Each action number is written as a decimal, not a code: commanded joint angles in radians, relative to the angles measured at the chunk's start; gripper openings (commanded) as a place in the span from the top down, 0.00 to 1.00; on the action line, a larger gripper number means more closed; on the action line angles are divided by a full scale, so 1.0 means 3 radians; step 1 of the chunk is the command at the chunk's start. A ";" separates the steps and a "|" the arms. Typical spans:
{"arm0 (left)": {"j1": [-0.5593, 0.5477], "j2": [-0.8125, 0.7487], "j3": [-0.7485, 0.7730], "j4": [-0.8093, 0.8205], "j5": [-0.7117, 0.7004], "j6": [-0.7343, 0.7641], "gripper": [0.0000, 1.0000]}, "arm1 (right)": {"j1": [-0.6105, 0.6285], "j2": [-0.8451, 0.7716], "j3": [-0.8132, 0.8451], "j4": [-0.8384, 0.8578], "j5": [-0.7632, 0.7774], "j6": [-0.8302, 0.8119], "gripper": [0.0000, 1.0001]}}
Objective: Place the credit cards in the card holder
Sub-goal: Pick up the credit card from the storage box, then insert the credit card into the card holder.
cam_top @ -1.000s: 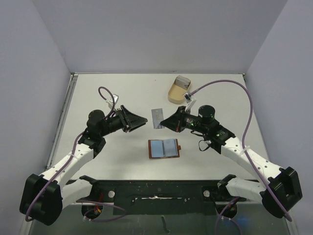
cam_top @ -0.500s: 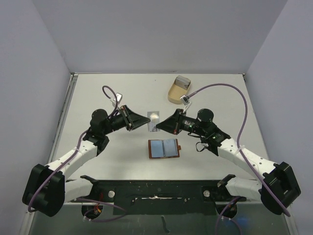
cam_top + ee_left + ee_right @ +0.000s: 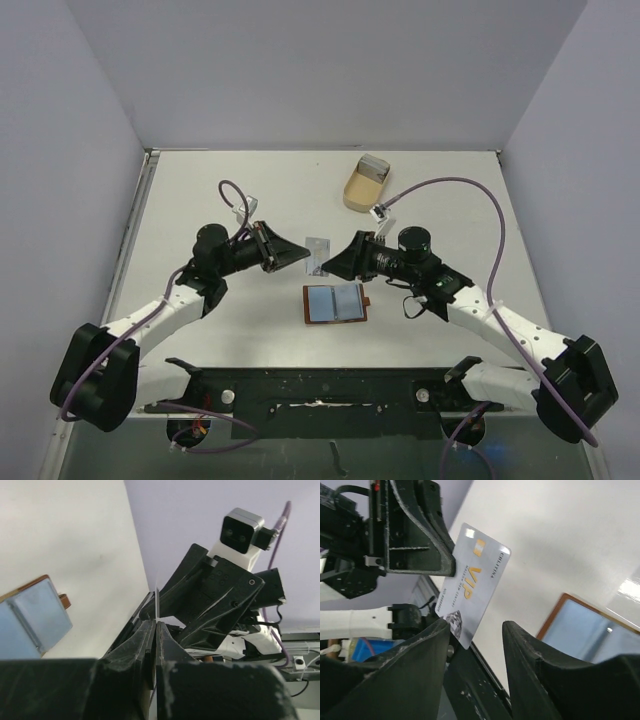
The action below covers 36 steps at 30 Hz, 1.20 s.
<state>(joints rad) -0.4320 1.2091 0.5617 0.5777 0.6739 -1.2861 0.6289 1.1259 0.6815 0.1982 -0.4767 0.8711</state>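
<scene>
One of the credit cards [image 3: 318,248], pale grey with gold "VIP" lettering [image 3: 472,582], hangs in the air above the table between both arms. My left gripper [image 3: 303,256] is shut on its left end; in the left wrist view it shows edge-on as a thin white line [image 3: 157,602] leaving the closed jaws [image 3: 156,630]. My right gripper [image 3: 327,268] is open, its fingers spread either side of the card's lower corner [image 3: 476,625] without pinching it. The card holder [image 3: 335,302] lies open and flat just below, brown-rimmed with pale blue-grey faces inside [image 3: 590,630].
A tan oval tray [image 3: 365,185] with a grey item in it stands at the back right of the table. Grey walls close in the sides and back. The black mounting bar [image 3: 320,385] runs along the near edge.
My left gripper came in from the left and shut on the card. My right gripper, which held the card before, has opened. Both arms have drawn nearer to the centre.
</scene>
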 commanded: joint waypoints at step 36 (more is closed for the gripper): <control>-0.0620 0.1387 -0.0268 0.0162 -0.0809 0.0682 1.00 | -0.0120 0.1055 -0.0108 -0.1158 0.1415 -0.0879 0.59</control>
<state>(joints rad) -0.6147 1.6112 0.4873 0.5388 0.4469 -1.1088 0.5823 1.4368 0.6559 -0.1921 -0.0879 0.6098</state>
